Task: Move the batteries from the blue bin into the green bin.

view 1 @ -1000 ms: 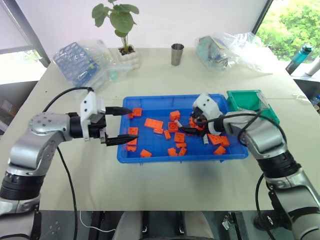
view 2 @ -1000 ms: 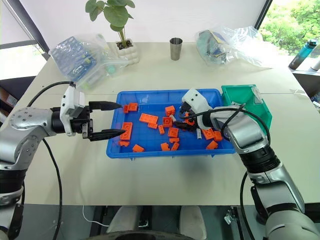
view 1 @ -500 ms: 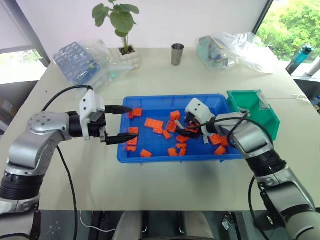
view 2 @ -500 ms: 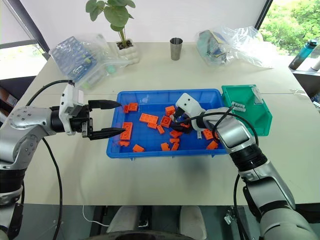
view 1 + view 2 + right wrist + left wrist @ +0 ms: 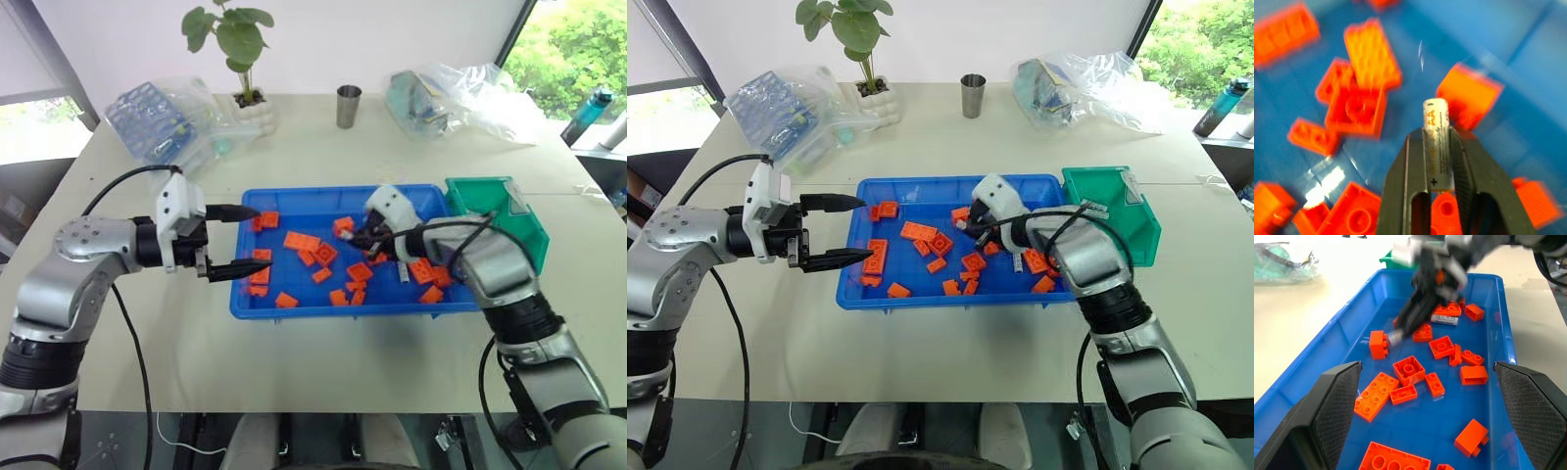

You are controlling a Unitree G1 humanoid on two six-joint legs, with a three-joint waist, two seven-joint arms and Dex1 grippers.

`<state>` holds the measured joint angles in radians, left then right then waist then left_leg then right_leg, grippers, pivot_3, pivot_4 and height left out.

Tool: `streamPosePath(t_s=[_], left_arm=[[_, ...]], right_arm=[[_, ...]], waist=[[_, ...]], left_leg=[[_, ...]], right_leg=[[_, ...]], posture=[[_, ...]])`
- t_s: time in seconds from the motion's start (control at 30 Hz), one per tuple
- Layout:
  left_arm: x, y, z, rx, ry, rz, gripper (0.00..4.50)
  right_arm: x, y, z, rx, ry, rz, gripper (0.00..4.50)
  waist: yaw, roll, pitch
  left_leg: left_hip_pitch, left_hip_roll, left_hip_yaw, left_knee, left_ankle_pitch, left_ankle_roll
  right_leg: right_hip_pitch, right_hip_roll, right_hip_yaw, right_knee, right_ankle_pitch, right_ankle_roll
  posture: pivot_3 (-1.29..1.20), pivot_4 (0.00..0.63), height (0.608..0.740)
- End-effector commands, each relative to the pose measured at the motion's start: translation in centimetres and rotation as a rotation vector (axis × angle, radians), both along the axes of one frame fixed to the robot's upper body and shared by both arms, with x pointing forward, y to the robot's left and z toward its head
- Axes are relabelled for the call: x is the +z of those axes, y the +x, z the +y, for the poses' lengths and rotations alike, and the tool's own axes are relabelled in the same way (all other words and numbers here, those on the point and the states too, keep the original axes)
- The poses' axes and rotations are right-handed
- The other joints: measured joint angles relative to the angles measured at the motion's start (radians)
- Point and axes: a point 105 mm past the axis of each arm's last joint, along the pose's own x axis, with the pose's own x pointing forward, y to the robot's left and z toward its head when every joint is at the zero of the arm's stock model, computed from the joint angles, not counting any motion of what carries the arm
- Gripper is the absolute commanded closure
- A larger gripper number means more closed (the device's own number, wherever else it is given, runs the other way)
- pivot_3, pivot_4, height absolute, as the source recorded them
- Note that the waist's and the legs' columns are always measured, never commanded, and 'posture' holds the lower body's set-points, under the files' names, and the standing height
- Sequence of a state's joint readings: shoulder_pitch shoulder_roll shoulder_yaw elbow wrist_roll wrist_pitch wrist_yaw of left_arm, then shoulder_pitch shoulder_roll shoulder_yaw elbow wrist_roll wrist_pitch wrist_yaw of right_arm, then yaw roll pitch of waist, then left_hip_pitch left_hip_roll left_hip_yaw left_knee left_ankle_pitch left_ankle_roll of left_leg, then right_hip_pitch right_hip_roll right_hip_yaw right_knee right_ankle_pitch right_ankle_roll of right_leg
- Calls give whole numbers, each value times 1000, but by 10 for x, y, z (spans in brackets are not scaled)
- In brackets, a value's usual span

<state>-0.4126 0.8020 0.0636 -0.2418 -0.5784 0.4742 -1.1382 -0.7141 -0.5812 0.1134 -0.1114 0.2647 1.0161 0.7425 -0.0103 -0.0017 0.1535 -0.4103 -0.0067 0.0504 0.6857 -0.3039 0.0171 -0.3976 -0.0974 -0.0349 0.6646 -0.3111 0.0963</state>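
Now right gripper (image 5: 1438,147) clamped on one battery (image 5: 1437,142), long axis running along fingers (image 5: 1405,186), tip poking past them. Held above blue bin (image 5: 854,294) floor, over orange bricks (image 5: 359,271). Green bin (image 5: 1122,230) just beside blue bin's right end, right arm nearer; carry runs rightward. Another battery (image 5: 1445,319) seemingly among bricks, blurred. Left gripper (image 5: 838,231) at blue bin's left end, fingers apart, empty. Versus a second ago: right fingers were wide and low among bricks; since closed.
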Motion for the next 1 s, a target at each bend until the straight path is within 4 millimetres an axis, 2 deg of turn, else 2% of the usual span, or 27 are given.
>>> streamPosePath(t_s=[0.03,0.13,0.23,0.37,0.43,0.47,0.5,0.53,0.57,0.6,0.7,0.77,0.87,1.0], left_arm=[[8,-1,-3,-19,-8,-38,0],[7,0,-5,-26,-13,-36,0],[6,2,-8,-43,-19,-35,0],[6,4,-12,-59,-24,-35,0],[5,5,-14,-67,-26,-36,0],[6,5,-16,-72,-28,-35,0],[6,5,-17,-78,-30,-35,0],[7,5,-18,-84,-31,-35,0],[7,5,-18,-88,-31,-35,0],[7,4,-19,-92,-30,-34,0],[7,4,-19,-98,-27,-32,0],[6,4,-20,-102,-26,-32,0],[5,3,-22,-107,-27,-31,0],[3,1,-24,-117,-26,-30,0]], right_arm=[[60,3,-49,-169,77,-134,4415],[69,-2,-97,-319,47,-146,4415],[60,-9,-139,-447,-11,-127,4415],[43,-11,-157,-533,-15,-95,4415],[32,-11,-158,-547,-22,-78,3405],[29,-11,-158,-552,-32,-80,3082],[29,-11,-158,-553,-46,-85,2503],[33,-11,-158,-548,-57,-100,2191],[36,-11,-157,-544,-64,-111,1584],[44,-11,-156,-538,-67,-135,1224],[60,-12,-146,-508,-62,-180,1224],[60,-16,-122,-440,-12,-153,1224],[40,-33,-81,-315,35,-45,1224],[14,-54,-54,-296,108,101,1224]], waist=[[1,0,0],[2,0,0],[0,0,0],[-9,0,0],[-9,0,0],[-8,0,0],[-6,0,0],[-4,0,0],[-3,0,0],[-2,0,0],[0,0,0],[-1,0,0],[-4,0,0],[0,0,0]], left_leg=[[0,0,0,0,0,0],[0,0,-1,0,0,0],[0,0,-1,0,0,0],[1,1,2,0,0,0],[1,2,3,0,0,-1],[1,2,3,0,1,-1],[1,2,2,0,1,-1],[1,2,3,0,1,-1],[1,2,3,0,1,-1],[1,2,3,0,1,-1],[1,1,2,0,1,-1],[1,1,2,0,1,-1],[1,2,1,0,1,-1],[1,2,1,0,1,-1]], right_leg=[[0,0,0,0,0,0],[1,0,-1,-1,0,0],[1,0,-1,-1,0,0],[0,0,1,-1,0,0],[0,1,1,-1,0,0],[0,1,1,0,0,0],[0,2,1,0,0,0],[0,2,1,0,0,0],[0,1,1,0,0,0],[0,1,1,0,0,0],[0,1,1,-1,0,0],[0,1,1,-1,0,0],[0,2,1,-1,0,0],[0,1,1,0,0,0]], posture=[[0,150,716],[0,150,716],[0,150,716],[0,150,716],[0,150,716],[0,150,716],[0,150,716],[0,150,716],[0,150,716],[0,150,716],[0,150,716],[0,150,716],[0,150,716],[0,150,716]])
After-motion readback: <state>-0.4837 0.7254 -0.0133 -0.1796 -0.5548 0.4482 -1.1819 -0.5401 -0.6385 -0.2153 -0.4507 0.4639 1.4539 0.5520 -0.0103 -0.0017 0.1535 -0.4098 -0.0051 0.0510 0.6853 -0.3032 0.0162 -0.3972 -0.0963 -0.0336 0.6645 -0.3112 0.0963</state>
